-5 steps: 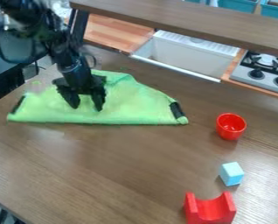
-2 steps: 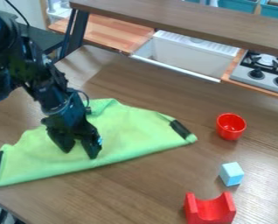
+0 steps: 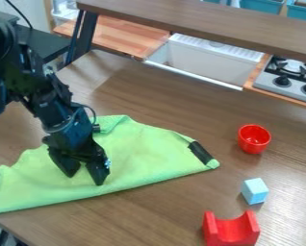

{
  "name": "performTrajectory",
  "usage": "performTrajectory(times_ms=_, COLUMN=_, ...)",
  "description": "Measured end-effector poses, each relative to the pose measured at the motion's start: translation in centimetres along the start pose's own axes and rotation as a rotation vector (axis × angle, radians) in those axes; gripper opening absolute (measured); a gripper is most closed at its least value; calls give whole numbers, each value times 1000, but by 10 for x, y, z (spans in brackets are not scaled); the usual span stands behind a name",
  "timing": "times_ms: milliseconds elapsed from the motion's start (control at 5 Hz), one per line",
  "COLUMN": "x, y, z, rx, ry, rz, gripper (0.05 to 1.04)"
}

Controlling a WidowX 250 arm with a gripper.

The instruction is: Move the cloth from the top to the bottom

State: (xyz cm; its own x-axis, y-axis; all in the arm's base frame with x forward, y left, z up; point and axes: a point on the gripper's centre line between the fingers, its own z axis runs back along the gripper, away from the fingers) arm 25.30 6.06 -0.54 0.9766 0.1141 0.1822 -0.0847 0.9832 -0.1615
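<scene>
Partly cropped cloth [image 3: 143,153], claw [image 3: 84,177] hiding some

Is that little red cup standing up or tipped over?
Upright: the red cup shows its round rim facing up, with its body below on the table.

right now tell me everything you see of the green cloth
The cloth is light green and looks like soft fabric, with a dark strip near each end. It lies spread and rumpled on the brown table, its long lower edge slanting up to the right and its upper edge uneven. The gripper is down over its left half, fingertips apart, at or just above it.
</scene>
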Motion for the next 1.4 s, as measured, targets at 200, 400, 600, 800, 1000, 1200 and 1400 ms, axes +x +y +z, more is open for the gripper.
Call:
performTrajectory(times_ms=200, x=29, y=13, z=-2, rx=23, ry=-33, rz=36, gripper=999)
performTrajectory(times_ms=400, x=60, y=34, z=-4, rx=35, ry=-55, rz=92, gripper=999)
performTrajectory(times_ms=600, x=84, y=49, z=-5, rx=63, ry=-74, rz=103, gripper=999)
performTrajectory(times_ms=800, x=105, y=69, z=-5, rx=78, ry=-90, rz=138, gripper=999)
performTrajectory(times_ms=1000, x=118, y=74, z=-3, rx=78, ry=-103, rz=149, gripper=999)
performTrajectory(times_ms=1200, x=118, y=74, z=-1, rx=67, ry=-92, rz=155, gripper=998)
performTrajectory(times_ms=1400, x=114, y=71, z=9, rx=28, ry=-81, rz=184, gripper=997)
